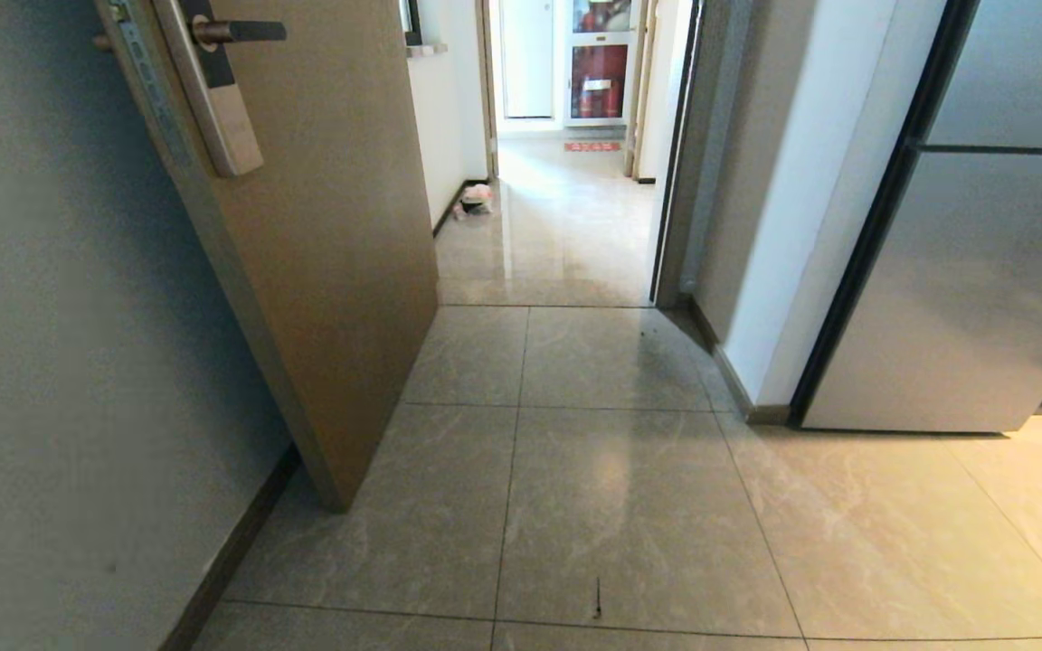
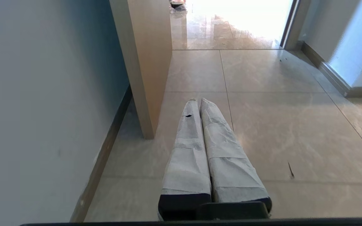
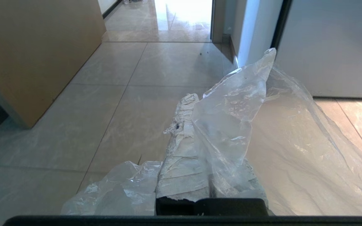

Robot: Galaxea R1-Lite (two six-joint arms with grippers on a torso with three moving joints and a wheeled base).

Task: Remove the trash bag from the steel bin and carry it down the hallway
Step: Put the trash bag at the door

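Trash bag [image 3: 231,110] of clear plastic is pinched in the clenched right gripper [image 3: 196,103], draping over its taped fingers above the tiled floor [image 1: 629,506]. On the left, the left gripper [image 2: 199,102] hangs clenched and empty beside a wooden door [image 1: 331,244] standing ajar, narrowing the doorway. Far ahead lies the hallway [image 1: 566,226], a small bagged bin [image 1: 476,199] against its left wall. A steel refrigerator [image 1: 982,271] stands right.

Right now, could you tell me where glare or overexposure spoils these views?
Head view: glossy sheen on the hallway floor, detail still readable. Left wrist view: the floor beyond the door is blown out to white. Right wrist view: the doorway is likewise overexposed, and the clear trash bag on the right pincer veils the tiles behind.
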